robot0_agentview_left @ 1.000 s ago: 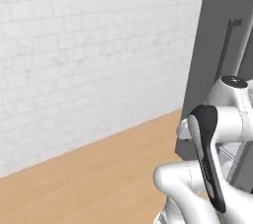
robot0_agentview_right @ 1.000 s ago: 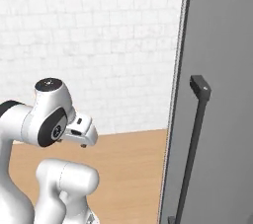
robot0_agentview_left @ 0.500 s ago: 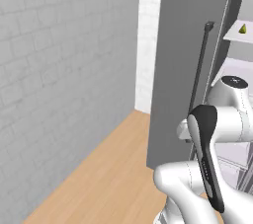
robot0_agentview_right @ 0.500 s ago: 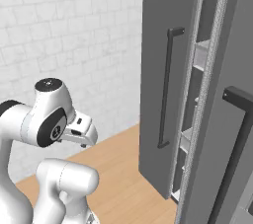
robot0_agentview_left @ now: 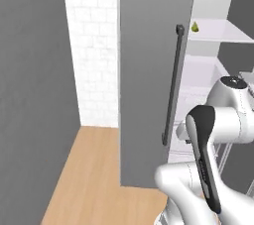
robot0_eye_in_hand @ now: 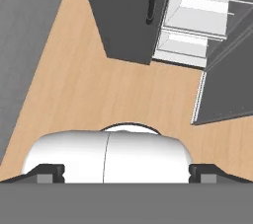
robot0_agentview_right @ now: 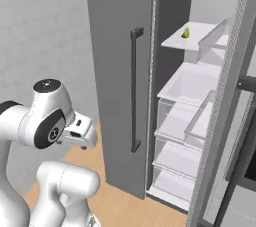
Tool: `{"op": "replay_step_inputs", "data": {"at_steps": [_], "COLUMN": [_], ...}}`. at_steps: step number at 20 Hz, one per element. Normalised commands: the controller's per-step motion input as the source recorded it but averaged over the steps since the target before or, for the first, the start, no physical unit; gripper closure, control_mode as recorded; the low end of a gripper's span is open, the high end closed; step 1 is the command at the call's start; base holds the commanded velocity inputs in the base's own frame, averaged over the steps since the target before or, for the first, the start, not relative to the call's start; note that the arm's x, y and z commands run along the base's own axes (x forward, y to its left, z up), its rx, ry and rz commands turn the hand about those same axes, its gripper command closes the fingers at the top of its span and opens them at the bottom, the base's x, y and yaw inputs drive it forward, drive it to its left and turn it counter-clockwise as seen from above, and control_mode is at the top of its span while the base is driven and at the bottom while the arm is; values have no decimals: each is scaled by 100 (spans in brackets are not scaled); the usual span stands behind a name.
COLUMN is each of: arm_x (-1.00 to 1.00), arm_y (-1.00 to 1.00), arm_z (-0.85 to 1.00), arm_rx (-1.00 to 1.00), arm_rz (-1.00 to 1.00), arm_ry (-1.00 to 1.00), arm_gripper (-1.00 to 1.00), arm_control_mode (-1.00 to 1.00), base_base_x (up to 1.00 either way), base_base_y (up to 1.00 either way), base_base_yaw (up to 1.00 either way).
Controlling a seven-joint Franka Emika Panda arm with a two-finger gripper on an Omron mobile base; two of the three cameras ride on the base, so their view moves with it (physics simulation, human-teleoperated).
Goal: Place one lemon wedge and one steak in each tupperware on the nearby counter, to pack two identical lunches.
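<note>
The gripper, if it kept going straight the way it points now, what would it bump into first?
Probably the wooden floor. The hand view looks down at bare boards straight ahead of the open fingers, with the grey fridge door farther up and off that line. Depth is hard to judge.

We've got a dark grey fridge door [robot0_agentview_right: 120, 71], black handle [robot0_agentview_right: 135, 91], yellow-green lemon wedge [robot0_agentview_right: 186, 32], white shelves [robot0_agentview_right: 192, 83], light wood floor [robot0_eye_in_hand: 123, 94].

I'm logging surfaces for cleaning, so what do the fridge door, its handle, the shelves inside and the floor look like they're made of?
Fridge door: flat matte dark grey, likely painted metal. Handle: a darker, near-black bar, metal or plastic. Shelves: pale and see-through at the edges, probably clear plastic or glass. Floor: light tan with faint grain, so wood or laminate.
</note>
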Motion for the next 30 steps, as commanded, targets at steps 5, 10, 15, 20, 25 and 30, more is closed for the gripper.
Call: {"op": "replay_step_inputs", "data": {"at_steps": [5, 10, 15, 20, 25, 30], "arm_x": [0, 0, 0, 0, 0, 0], "arm_y": [0, 0, 0, 0, 0, 0], "arm_z": [0, 0, 0, 0, 0, 0], "arm_rx": [0, 0, 0, 0, 0, 0], "arm_rz": [0, 0, 0, 0, 0, 0], "arm_ry": [0, 0, 0, 0, 0, 0], "arm_gripper": [-100, -100, -100, -100, -100, -100], "arm_control_mode": [100, 100, 100, 100, 100, 100], "base_base_x": [65, 14, 23, 18, 13, 77], "base_base_y": [0, -9, -23, -55, -63, -3], "base_base_yaw": [-47, -32, 1, 6, 9, 0]}}
